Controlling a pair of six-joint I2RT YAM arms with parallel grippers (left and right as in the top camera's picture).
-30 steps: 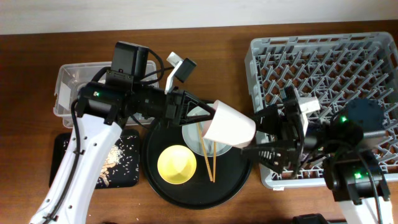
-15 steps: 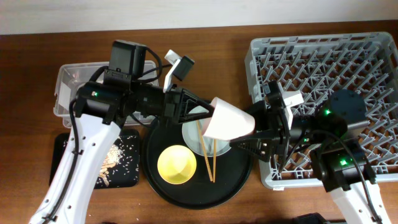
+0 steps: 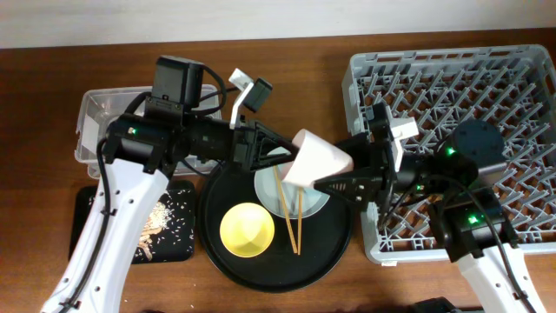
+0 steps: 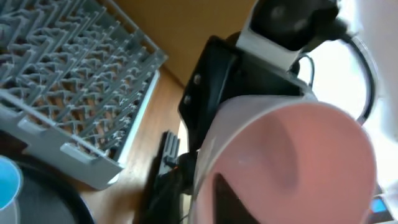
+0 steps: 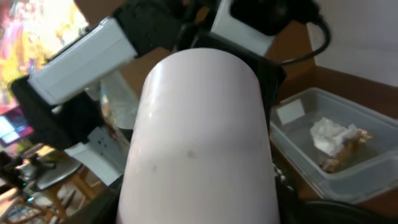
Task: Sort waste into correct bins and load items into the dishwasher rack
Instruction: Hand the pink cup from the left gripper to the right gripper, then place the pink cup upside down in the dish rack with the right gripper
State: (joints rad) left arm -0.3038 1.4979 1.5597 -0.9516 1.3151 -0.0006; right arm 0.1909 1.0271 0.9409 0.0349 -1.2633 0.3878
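The pink cup (image 3: 317, 159) hangs on its side above the round black tray, between both grippers. My left gripper (image 3: 282, 165) is shut on its rim, with one dark finger inside the cup (image 4: 298, 162). My right gripper (image 3: 343, 169) is closed on the cup's base (image 5: 199, 137). The yellow bowl (image 3: 247, 229), grey-green plate (image 3: 269, 196) and chopsticks (image 3: 291, 222) lie on the tray. The blue cup (image 4: 6, 186) shows only at the left wrist view's edge. The dishwasher rack (image 3: 486, 87) stands at the right.
The clear tub (image 3: 95, 109) at the left holds the paper wad (image 5: 329, 134) and a brownish scrap (image 5: 339, 155). The small black tray (image 3: 87, 230) below it carries crumbs (image 3: 169, 217). The round black tray (image 3: 261, 269) sits in the middle.
My right gripper has moved left from the rack's edge until its jaws are around the cup's base. The left arm and the cup have barely moved.
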